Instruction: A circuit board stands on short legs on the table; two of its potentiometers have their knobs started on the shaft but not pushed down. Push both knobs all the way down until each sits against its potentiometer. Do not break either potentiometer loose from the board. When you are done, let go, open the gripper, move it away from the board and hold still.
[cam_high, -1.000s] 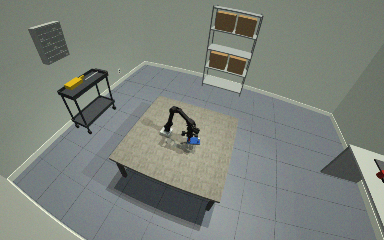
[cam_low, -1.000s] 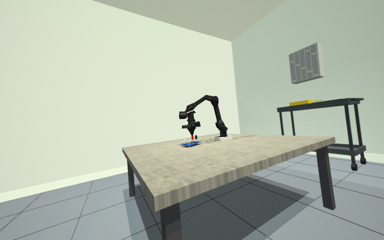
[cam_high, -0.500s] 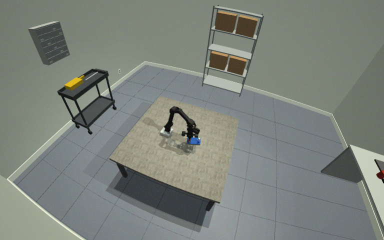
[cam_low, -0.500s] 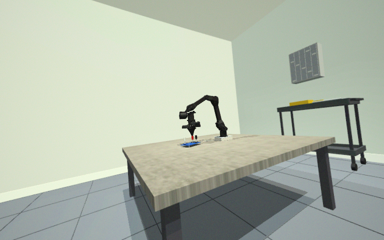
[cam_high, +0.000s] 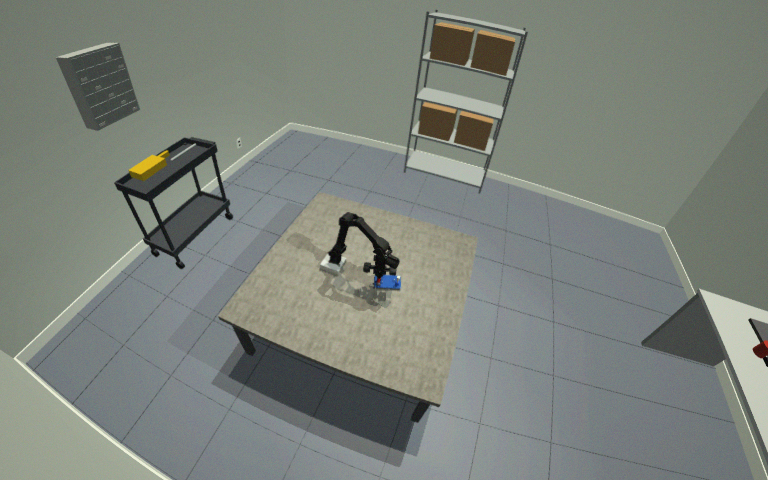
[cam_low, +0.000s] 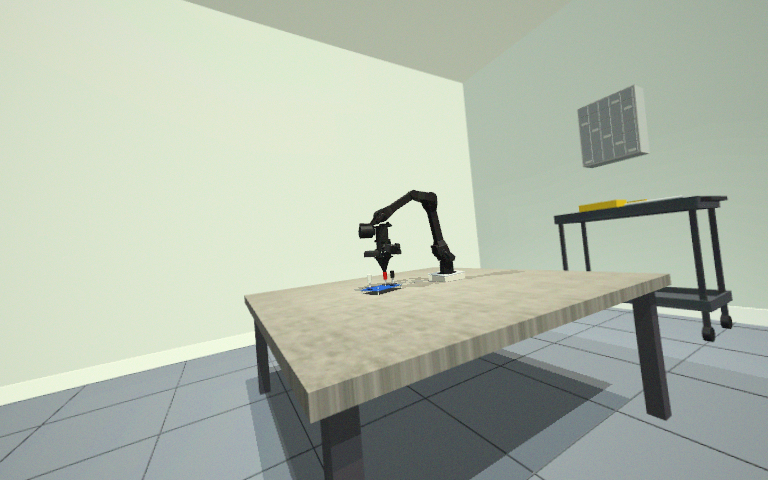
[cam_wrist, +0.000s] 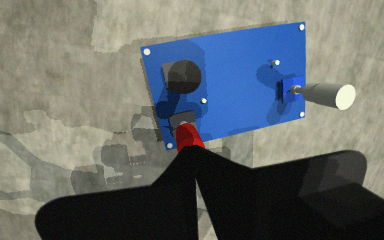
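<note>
1. The gripper (cam_wrist: 196, 159) has its fingers pressed together with nothing between them. Judging by the task, this makes a single blunt tip for pushing, not for grasping.
2. That tip sits directly over the red knob (cam_wrist: 189, 137), which stands on a grey potentiometer (cam_wrist: 181, 120) at the near-left corner of the circuit board (cam_wrist: 235, 70). The arm points straight down in the exterior view, probably so that the force runs along the shaft and does not lever the part off the board.
3. Whether the red knob is fully seated cannot be told; the fingers hide its top.
4. The second knob, a grey-white cylinder (cam_wrist: 327, 95), rises from a blue potentiometer (cam_wrist: 290, 90) by the board's right edge. It looks tall and still raised, so it likely remains to be pushed.
5. A dark round part (cam_wrist: 184, 76) sits at the board's far-left area, untouched.
6. The board stands near the middle of the table (cam_high: 317, 339), towards its far right edge, a clear gap away from the arm's white base (cam_high: 333, 264).
</note>
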